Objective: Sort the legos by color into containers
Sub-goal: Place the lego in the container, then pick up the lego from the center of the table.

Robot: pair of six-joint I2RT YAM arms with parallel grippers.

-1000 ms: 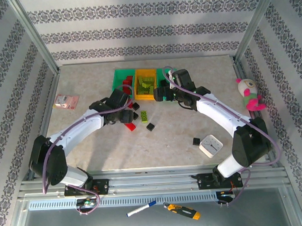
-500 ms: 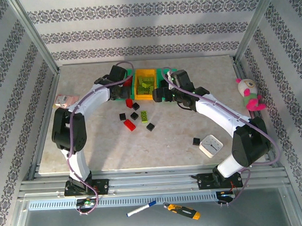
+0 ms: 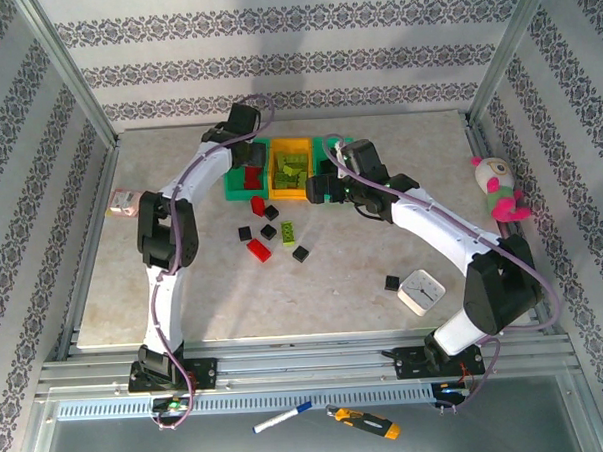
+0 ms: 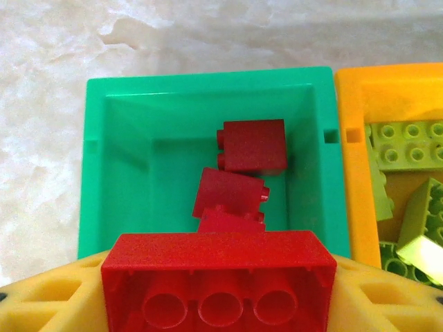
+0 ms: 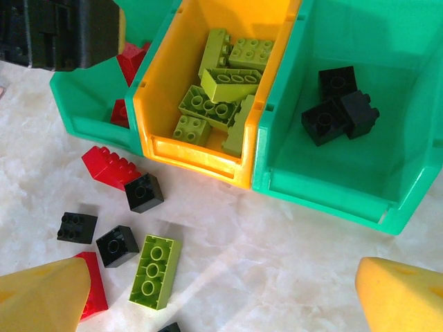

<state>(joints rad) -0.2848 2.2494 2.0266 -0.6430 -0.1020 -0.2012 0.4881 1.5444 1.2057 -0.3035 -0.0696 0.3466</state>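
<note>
On my left wrist feed, the left tool (image 4: pixel 220 308) pinches a red rectangular plastic brick (image 4: pixel 218 266) between its yellow pads, hollow underside toward the camera. It hangs over the green plastic bin (image 4: pixel 104 173) joined to the left side of the orange-yellow plastic bin (image 5: pixel 197 155). Inside that green bin lie three red studded bricks (image 4: pixel 252 145), tumbled against one another. The orange-yellow bin holds a heap of lime green bricks (image 5: pixel 214 107). The green bin (image 5: pixel 325 190) joined to its right side holds three black bricks (image 5: pixel 339 104), clustered toward the back. My right tool (image 5: pixel 221 297) is spread wide with nothing between its fingers, above the pale marbled desk (image 5: pixel 277 263) in front of the orange-yellow bin. Loose on the desk in front of that bin and to the left, I see a red brick (image 5: pixel 109 166) touching a black square brick (image 5: pixel 144 191). Nearer me are two more black ones (image 5: pixel 77 227) (image 5: pixel 118 244), a flat lime green brick (image 5: pixel 155 271) and another red brick (image 5: pixel 97 290) partly behind my left-hand finger. Well apart from the orange-yellow bin, toward the right arm's base, one black brick (image 3: pixel 392 282) sits just beside a white square timer (image 3: pixel 421 290).
</note>
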